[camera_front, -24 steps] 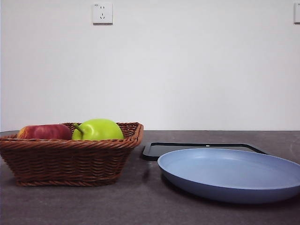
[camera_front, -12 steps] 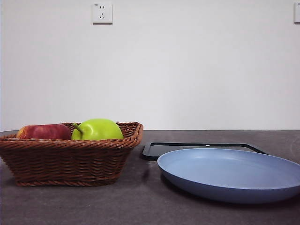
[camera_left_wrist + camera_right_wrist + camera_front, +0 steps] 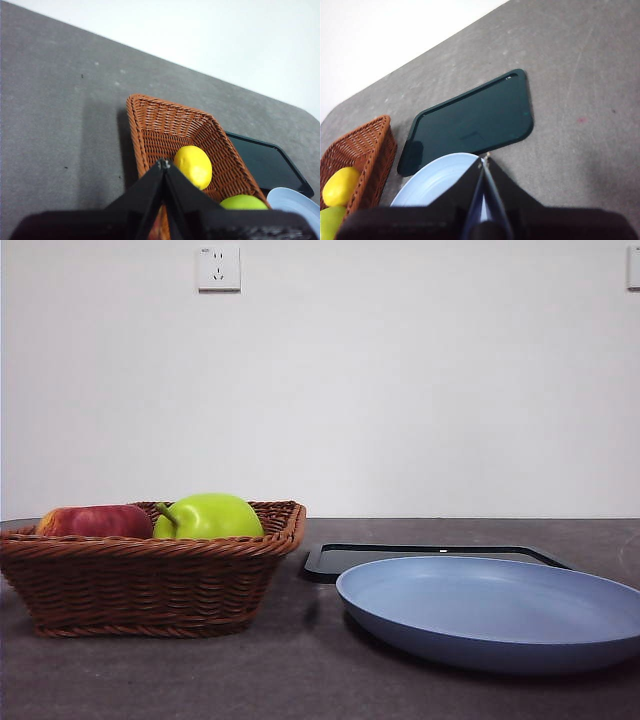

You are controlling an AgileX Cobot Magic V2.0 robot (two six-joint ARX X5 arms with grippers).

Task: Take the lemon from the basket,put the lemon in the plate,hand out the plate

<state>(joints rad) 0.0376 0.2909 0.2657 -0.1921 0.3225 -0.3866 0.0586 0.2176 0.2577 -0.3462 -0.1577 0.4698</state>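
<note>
Checking scene, nothing gripped:
lemon [image 3: 193, 166]: lying inside the basket [image 3: 150, 575], centre of the left wrist frame, apart from the green fruit [image 3: 208, 516]; hidden behind the rim in the front view
basket: lower left of the front frame, on the grey table [image 3: 300, 670]; red apple [image 3: 95, 521] and green fruit poke above the rim, side by side
plate [image 3: 490, 610]: lower right of the front frame, bare, just right of the basket, not touching it
black tray [image 3: 470, 122]: flat on the table just behind the plate, centre of the right wrist frame
left gripper [image 3: 163, 163]: above the basket, jaws pressed together with nothing between them, tip seen just beside the lemon
right gripper [image 3: 484, 161]: above the plate's edge nearest the tray, jaws closed tip to tip, holding nothing
front view: neither arm visible
wall: white, socket [image 3: 218, 267] at upper left of the front frame
</note>
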